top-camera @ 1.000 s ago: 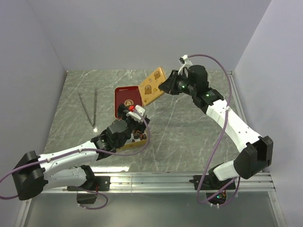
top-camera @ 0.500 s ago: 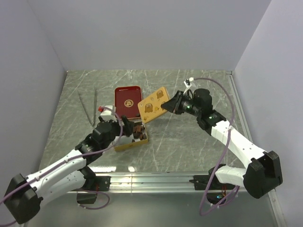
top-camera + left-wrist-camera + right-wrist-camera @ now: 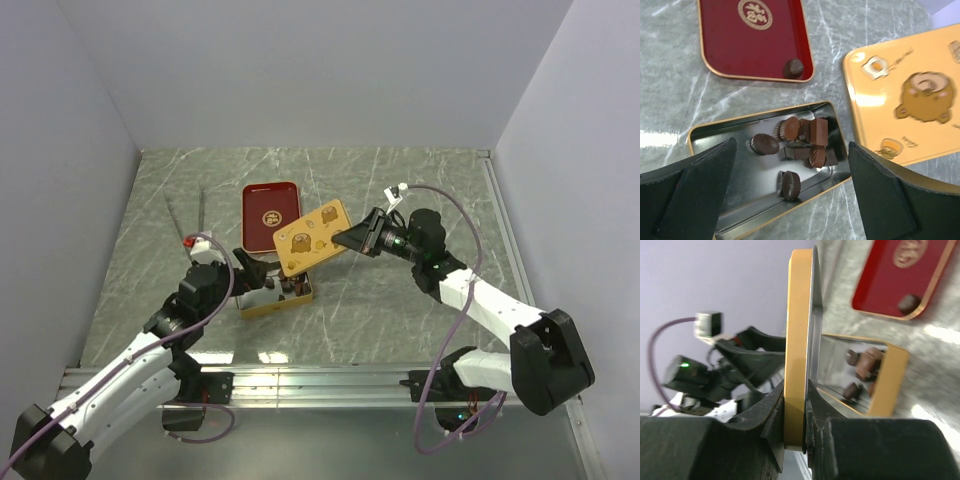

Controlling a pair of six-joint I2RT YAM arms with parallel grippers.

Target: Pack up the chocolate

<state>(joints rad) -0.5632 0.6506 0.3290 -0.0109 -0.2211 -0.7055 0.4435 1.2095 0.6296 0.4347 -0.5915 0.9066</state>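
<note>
We see the chocolate (image 3: 802, 142) mostly heaped at the right end of the open gold tin (image 3: 705, 134), with one piece (image 3: 793, 67) lying in the corner of the red tray (image 3: 740, 45) nearest the tin. Our left gripper (image 3: 790, 197) hangs spread wide over the tin. Our right gripper (image 3: 796, 412) pinches the edge of the gold lid (image 3: 905, 100), holding it just beside the tin above the tabletop (image 3: 400, 300).

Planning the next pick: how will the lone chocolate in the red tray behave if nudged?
The lone chocolate looks small and roundish, so probably light and apt to roll. It sits near the red tray corner; the rim would likely stop it.
</note>
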